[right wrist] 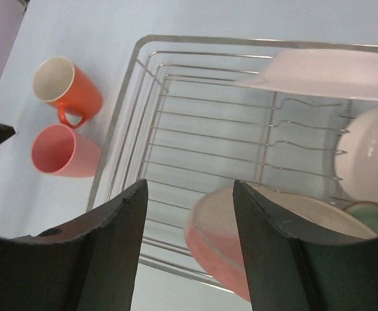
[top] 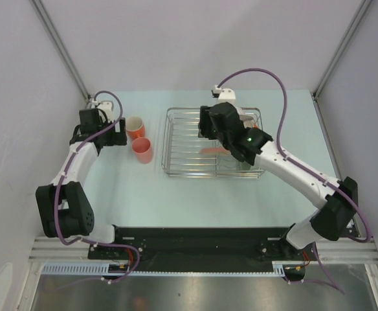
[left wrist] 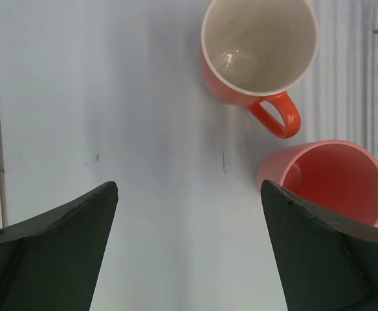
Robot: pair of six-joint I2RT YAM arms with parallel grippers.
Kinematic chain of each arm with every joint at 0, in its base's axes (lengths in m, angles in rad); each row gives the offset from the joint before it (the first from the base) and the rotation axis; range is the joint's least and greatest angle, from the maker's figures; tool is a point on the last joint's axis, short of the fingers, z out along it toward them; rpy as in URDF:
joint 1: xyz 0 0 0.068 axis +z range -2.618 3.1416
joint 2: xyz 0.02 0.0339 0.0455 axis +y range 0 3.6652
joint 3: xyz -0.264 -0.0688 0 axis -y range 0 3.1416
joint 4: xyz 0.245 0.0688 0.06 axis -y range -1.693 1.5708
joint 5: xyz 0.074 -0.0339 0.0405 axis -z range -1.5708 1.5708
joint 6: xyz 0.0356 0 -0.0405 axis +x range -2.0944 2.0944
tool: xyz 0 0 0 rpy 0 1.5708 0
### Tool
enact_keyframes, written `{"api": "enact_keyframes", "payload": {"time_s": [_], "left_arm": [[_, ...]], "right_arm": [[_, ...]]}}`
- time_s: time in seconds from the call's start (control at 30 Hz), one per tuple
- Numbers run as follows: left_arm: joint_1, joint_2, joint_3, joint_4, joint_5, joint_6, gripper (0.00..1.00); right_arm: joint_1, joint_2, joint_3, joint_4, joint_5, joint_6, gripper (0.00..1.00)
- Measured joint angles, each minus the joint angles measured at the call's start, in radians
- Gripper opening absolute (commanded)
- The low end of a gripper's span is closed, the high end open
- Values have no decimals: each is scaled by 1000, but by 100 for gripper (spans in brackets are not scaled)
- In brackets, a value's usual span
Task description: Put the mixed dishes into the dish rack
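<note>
From above, two orange ceramic cups [top: 142,149] stand unloaded at nine o'clock of the silver wire dish rack [top: 169,146], so they look like your step in hand. In the left wrist view, your left gripper [left wrist: 189,188] is spread wide and empty and should advance toward one o'clock. In the right wrist view, your right gripper [right wrist: 190,184] hangs parted over the racked cream-and-pink plate [right wrist: 211,236].

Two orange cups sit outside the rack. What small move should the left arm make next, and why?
Probably ease the left gripper rightward, over the paler cup. Its jaws are wide open and empty, that cup lies just past one finger, and it and the handled cup sit on the table, outside the rack.
</note>
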Motion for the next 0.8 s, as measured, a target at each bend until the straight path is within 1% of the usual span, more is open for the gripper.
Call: {"api": "enact_keyframes", "payload": {"time_s": [0.13, 0.37, 0.67, 0.8], "left_arm": [[7, 21, 4, 38, 18, -24, 97], [8, 148, 58, 122, 74, -126, 96], [8, 270, 129, 203, 70, -181, 95], [8, 307, 138, 232, 58, -194, 93]], "right_arm": [[56, 55, 15, 15, -11, -23, 60], [171, 67, 15, -5, 14, -28, 60], [203, 66, 2, -26, 48, -13, 60], [212, 66, -21, -34, 54, 2, 59]]}}
